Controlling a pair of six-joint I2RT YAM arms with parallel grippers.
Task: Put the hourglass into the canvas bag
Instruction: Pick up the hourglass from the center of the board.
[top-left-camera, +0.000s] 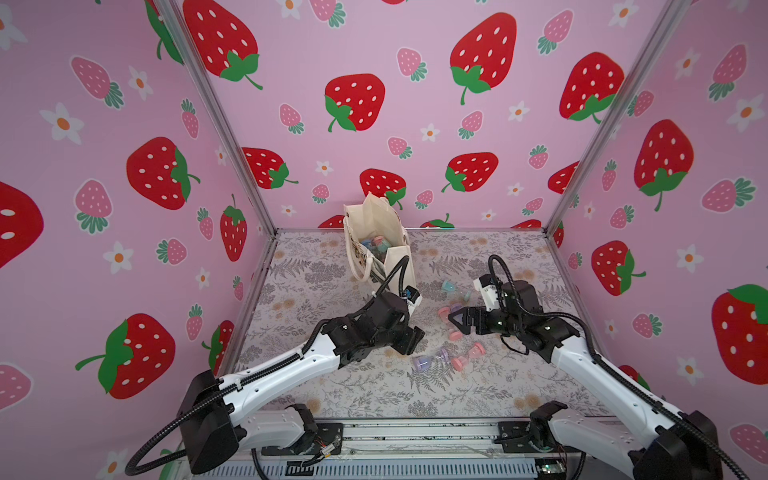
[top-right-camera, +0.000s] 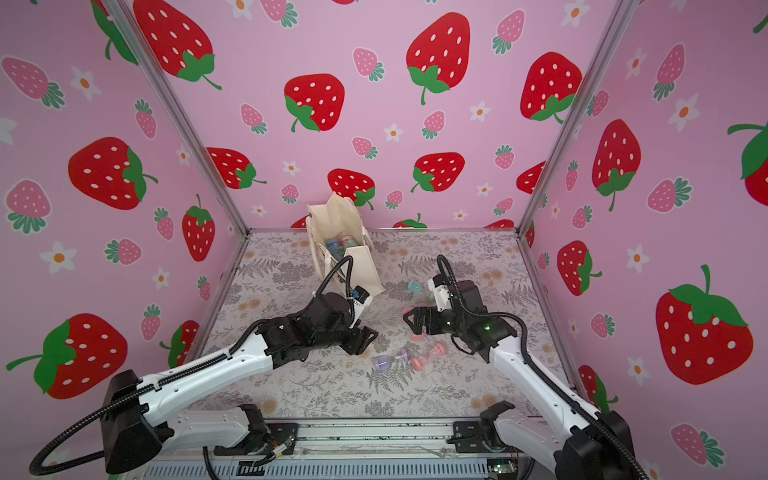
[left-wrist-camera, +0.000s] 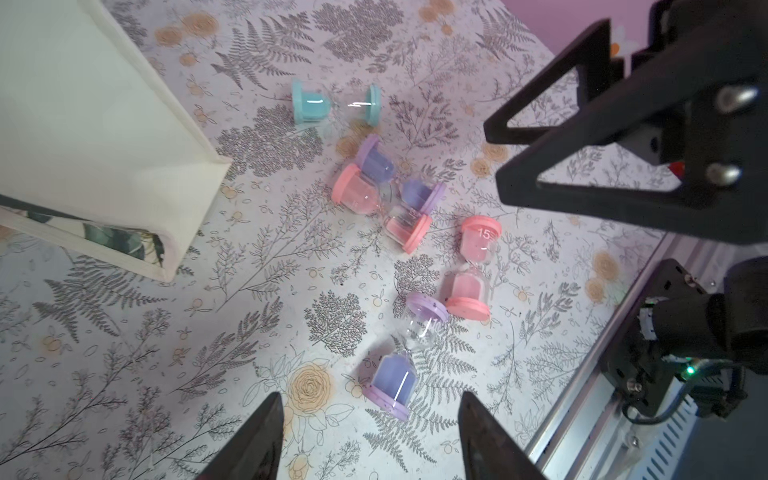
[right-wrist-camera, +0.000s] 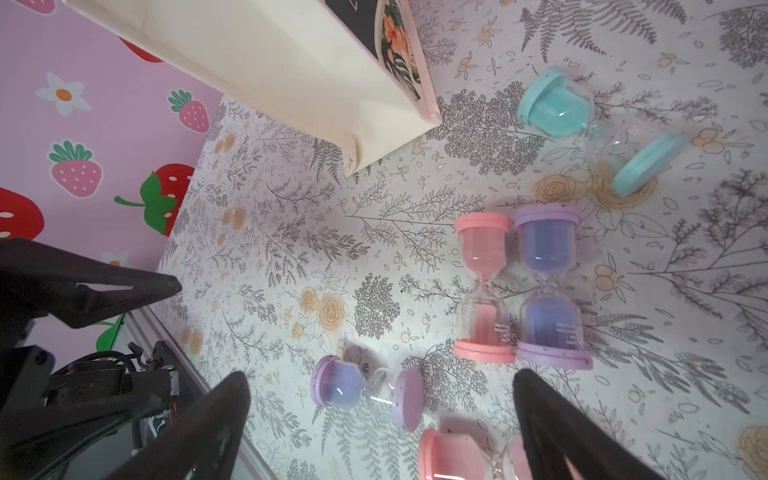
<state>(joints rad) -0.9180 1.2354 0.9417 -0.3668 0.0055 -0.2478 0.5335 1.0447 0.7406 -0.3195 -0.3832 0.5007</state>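
From where I stand, the boxy cream canvas bag (top-left-camera: 374, 216) with its dark leafy print leans open-mouthed at the back of the floral-printed tabletop (top-left-camera: 332, 374). A few coloured hourglasses (top-left-camera: 376, 245) already lie inside it, and five more lie loose on the table between the arms. The likeliest next one is a lilac hourglass (left-wrist-camera: 401, 357) of clear glass with plastic end caps and violet sand. It lies on its side just ahead of the left gripper (left-wrist-camera: 370, 394), whose two black fingers stand parted with nothing between them. Its long axis points away from that gripper at a slight slant, sand-filled bulb nearest, so the fingers would close across the axis rather than along it. I judge that a short advance and descent is all the grasp needs. The right gripper (right-wrist-camera: 381, 374) is spread wide and empty above the cluster, near a pink and lilac pair (right-wrist-camera: 515, 286) lying side by side and touching. Seen from that side, the lilac hourglass runs along the line between the fingers, a poorer lie for a pinch. A pink hourglass (left-wrist-camera: 473, 270) marked 15 lies just beside the lilac one, close enough to be nudged, and a teal hourglass (left-wrist-camera: 336, 104) lies further off towards the bag. The left arm is also the nearer to the bag.
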